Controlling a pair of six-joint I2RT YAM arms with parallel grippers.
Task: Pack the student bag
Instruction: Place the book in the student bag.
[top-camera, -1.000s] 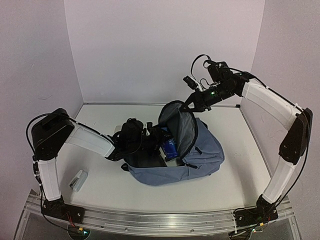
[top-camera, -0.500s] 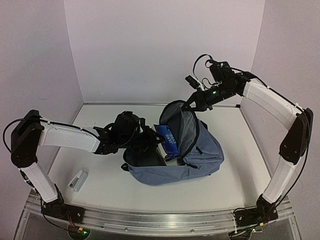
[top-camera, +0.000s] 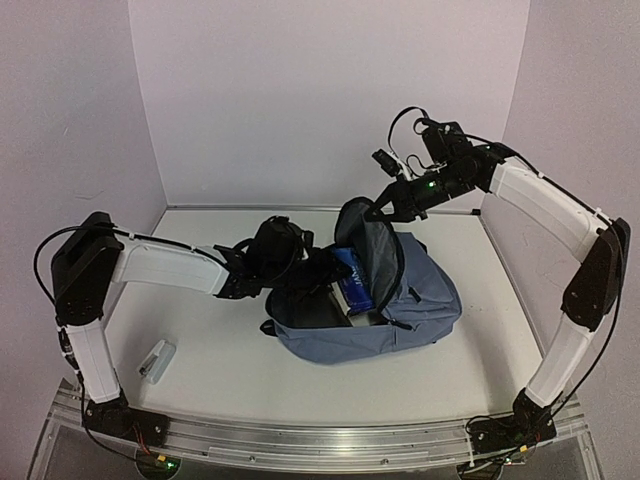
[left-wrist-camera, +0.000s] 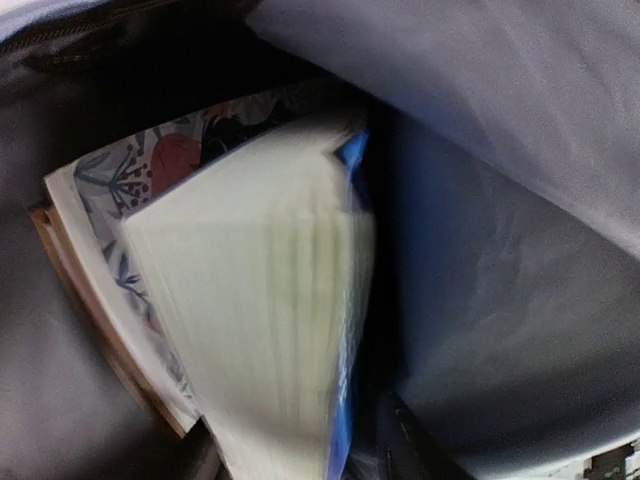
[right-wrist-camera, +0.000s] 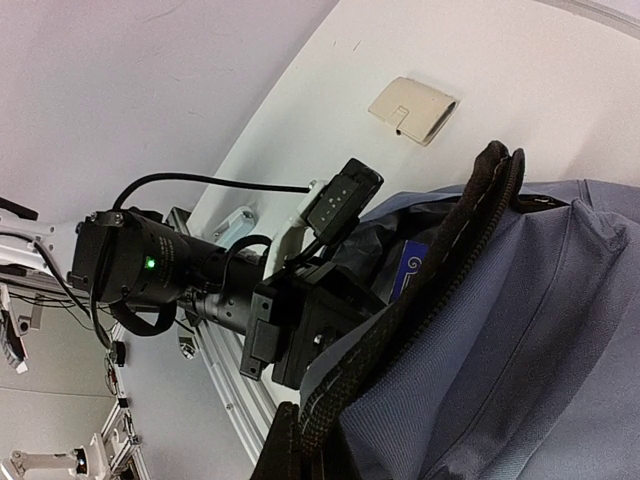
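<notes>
bag: slate-blue backpack (top-camera: 420, 300) lying on its side, right of centre on the table (top-camera: 220, 385); mouth turned toward the left arm; zip unfastened; dark lining showing inside (left-wrist-camera: 500, 150)

bag rim: black zip edge (right-wrist-camera: 470, 230) lifted clear of the body, so the mouth gapes; front panel slopes down to the right from it

contents: blue book (top-camera: 353, 278) standing on edge in the mouth, partly inside, cover leaning toward the lifted rim; wrist view gives its page block (left-wrist-camera: 250, 300) close up, blurred; floral book (left-wrist-camera: 110, 190) lies against it on the far side, deeper in

right gripper: (top-camera: 378, 208) raised over the back of the bag; fingers closed on the zip edge, pinching it at the top of the opening (right-wrist-camera: 300, 450); arm reaches in from the right side

left gripper: (top-camera: 318, 272) pushed into the mouth, a fingertip visible from above against the blue book's cover; wrist view shows two dark fingers (left-wrist-camera: 400, 445) at the lower frame edge, one either side of the blue book's lower end; apart, but gripping or merely flanking: cannot tell

left arm: (right-wrist-camera: 140, 270) stretched low across the table toward the bag; green lamp lit on its wrist

elsewhere: small white object (top-camera: 155, 360) on the table near the left arm's base, well apart from the bag
</notes>
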